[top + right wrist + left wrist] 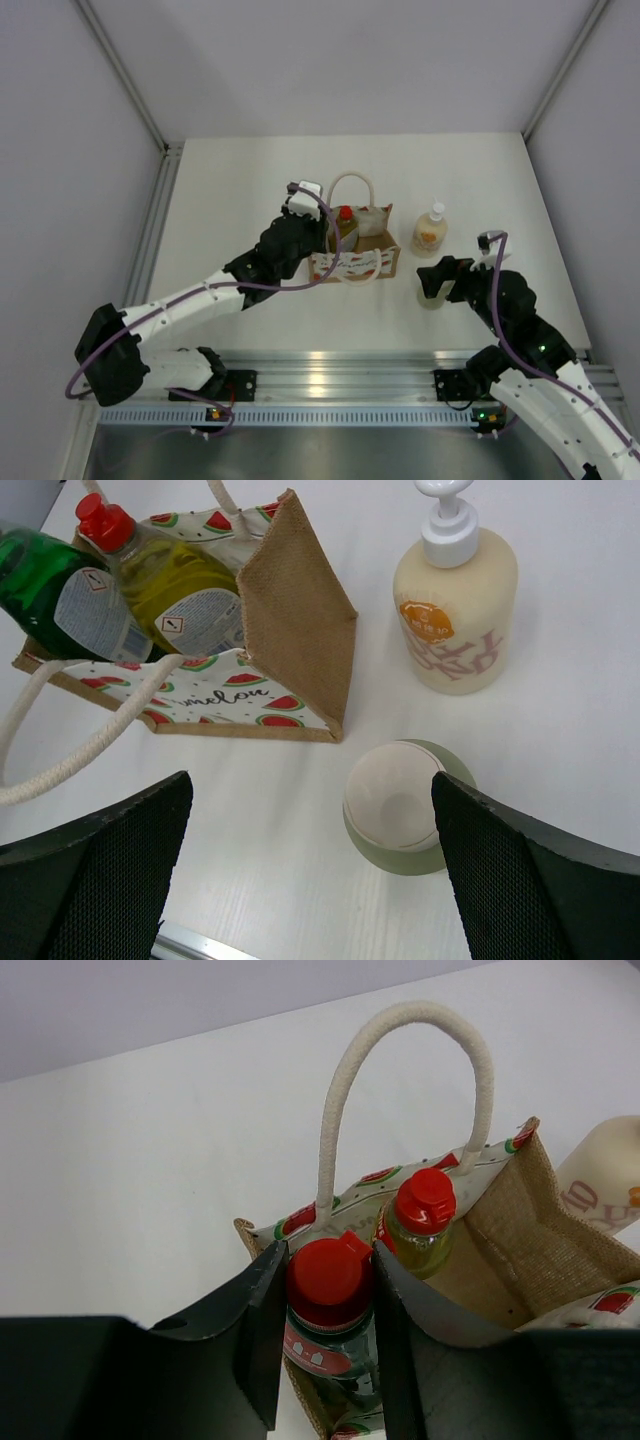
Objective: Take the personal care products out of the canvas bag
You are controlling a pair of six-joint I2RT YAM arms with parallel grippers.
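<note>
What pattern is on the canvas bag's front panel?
Watermelon slices on white, on the canvas bag; clearest in the right wrist view.

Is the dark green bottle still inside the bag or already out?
Inside. The dark green bottle is being lifted out of the canvas bag, with the left gripper fingers either side of its red cap.

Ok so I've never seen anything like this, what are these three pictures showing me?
Two robot arms are bolted to a white table. One camera looks down from above; one camera sits on each wrist. The left gripper has its fingers either side of the dark green bottle in the canvas bag, beside the yellow bottle. The right gripper is open above the pale green bottle, standing on the table near the cream pump bottle.
</note>
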